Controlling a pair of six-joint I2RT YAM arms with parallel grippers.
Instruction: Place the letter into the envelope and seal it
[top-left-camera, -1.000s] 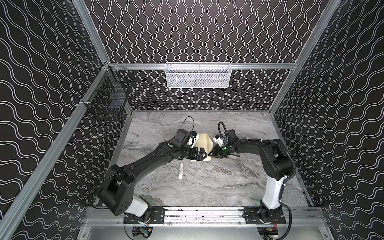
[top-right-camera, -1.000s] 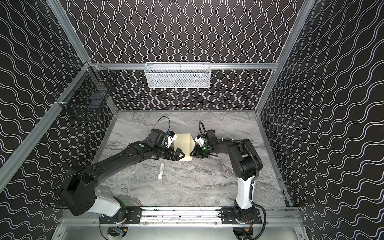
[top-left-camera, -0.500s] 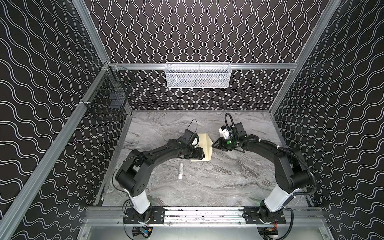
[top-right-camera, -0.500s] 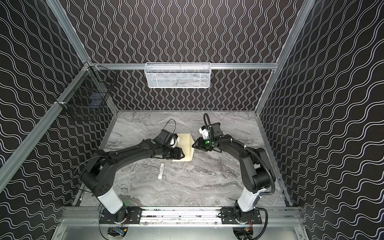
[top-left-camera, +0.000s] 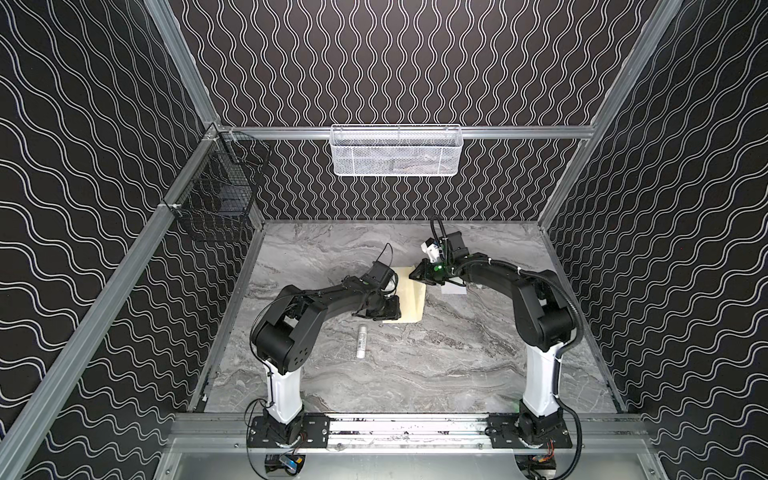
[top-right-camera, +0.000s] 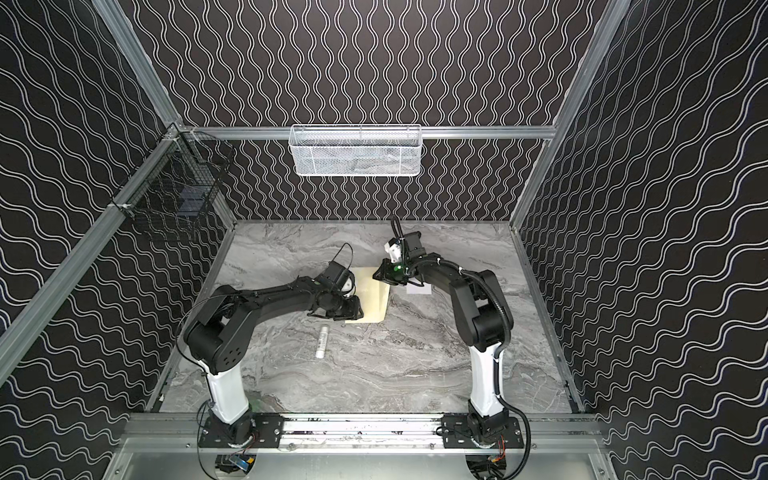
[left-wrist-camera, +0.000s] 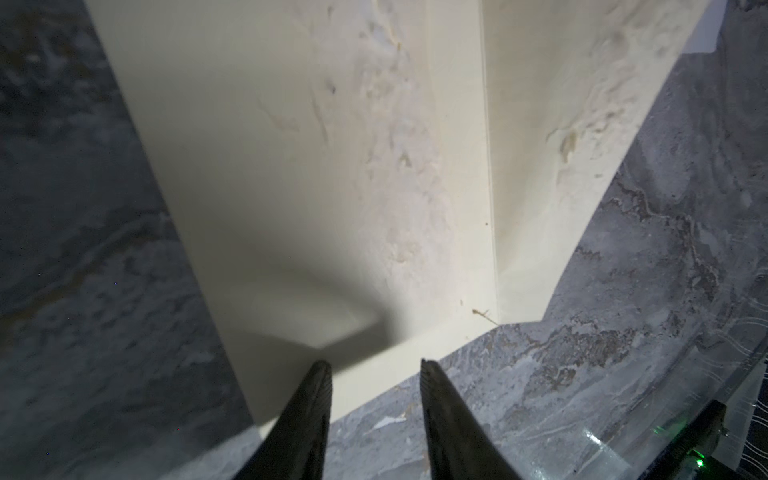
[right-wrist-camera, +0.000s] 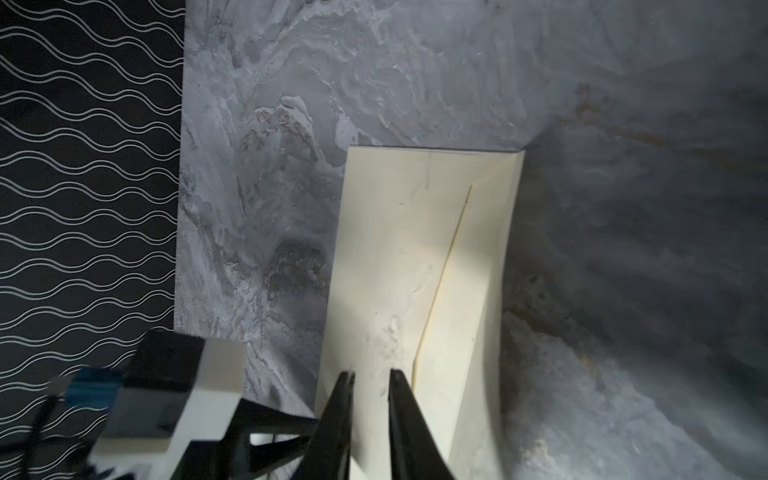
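The cream envelope (top-left-camera: 409, 297) (top-right-camera: 372, 300) lies on the marble table, with one long flap (right-wrist-camera: 478, 266) a little raised. My left gripper (top-left-camera: 390, 309) (left-wrist-camera: 374, 368) hovers at its near left corner, its jaws apart over the paper's edge (left-wrist-camera: 361, 386) with nothing between them. My right gripper (top-left-camera: 417, 275) (right-wrist-camera: 371, 374) sits over the far right corner with only a narrow gap between its fingers, and the envelope (right-wrist-camera: 395, 249) shows through that gap. The white letter (top-left-camera: 453, 288) (top-right-camera: 419, 289) lies flat beside the envelope, partly under the right arm.
A small white cylindrical stick (top-left-camera: 362, 341) (top-right-camera: 322, 342) lies on the table just in front of the envelope. A white mesh basket (top-left-camera: 397, 151) hangs on the back wall. A black wire basket (top-left-camera: 216, 199) hangs at the left rail.
A second ago the envelope already lay on the table between both grippers. The right arm has moved toward the far end of the envelope and the left gripper has come down while the right one has risen. The left jaws have narrowed a lot, the right ones slightly.
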